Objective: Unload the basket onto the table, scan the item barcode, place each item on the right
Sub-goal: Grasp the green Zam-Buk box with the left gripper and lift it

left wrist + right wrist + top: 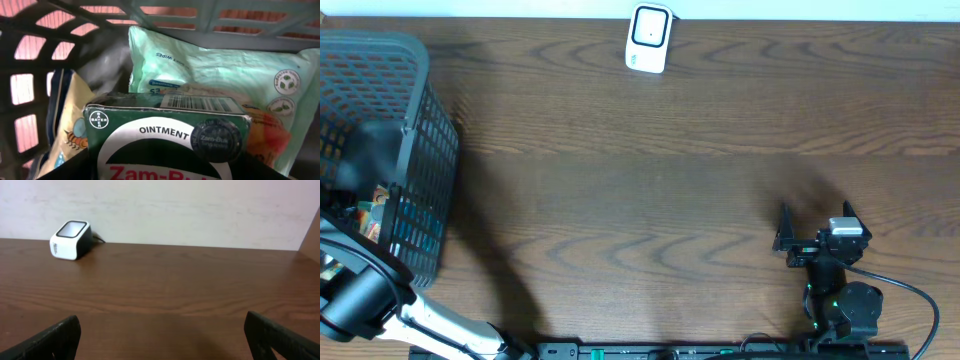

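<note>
Left arm down in the basket (420,130) – Zam-Buk ointment box (165,135) right at the lens.
The box lies in the basket at the table's (670,180) left edge, barcode (197,103) on its top face, against a wipes pack (210,65). I can't tell whether the left gripper (167,174) is clamped on it. The right gripper (817,217) sits near the front edge with its fingers wide apart – the scanner (649,38) stands at the far edge.
</note>
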Tool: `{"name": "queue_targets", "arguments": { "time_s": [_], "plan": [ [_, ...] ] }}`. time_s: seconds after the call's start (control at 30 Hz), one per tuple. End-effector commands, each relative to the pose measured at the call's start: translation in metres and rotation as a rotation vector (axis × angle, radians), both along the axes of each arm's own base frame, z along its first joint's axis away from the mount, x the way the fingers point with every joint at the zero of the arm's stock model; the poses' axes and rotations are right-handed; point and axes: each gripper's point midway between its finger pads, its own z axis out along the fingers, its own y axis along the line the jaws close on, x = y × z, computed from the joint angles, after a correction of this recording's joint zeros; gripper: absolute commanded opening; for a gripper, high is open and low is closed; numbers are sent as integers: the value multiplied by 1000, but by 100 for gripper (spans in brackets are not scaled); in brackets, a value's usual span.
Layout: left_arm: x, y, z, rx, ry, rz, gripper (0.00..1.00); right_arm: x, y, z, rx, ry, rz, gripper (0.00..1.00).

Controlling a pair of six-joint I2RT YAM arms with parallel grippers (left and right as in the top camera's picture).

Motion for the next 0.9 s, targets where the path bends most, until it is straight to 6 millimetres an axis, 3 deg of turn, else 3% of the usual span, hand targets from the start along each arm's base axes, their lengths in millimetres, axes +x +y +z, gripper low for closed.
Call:
{"name": "queue_targets", "arguments": {
  "time_s": [0.0, 0.2, 0.43, 0.7, 0.87],
  "plan": [
    [-7, 0, 20, 29, -20, -9, 66, 0, 2, 0, -5, -1, 10, 99],
    [14, -8, 67, 74, -219, -28, 66, 0, 2, -1, -5, 0, 10, 99],
    [39, -28, 152, 172, -536, -96, 66, 0, 2, -1, -5, 0, 10, 99],
    [72, -85, 275, 217, -1041, -244, 66, 0, 2, 0, -5, -1, 10, 99],
    [103, -151, 342, 157, -1321, -436, 66, 0, 2, 0, -5, -1, 10, 99]
  ]
}}
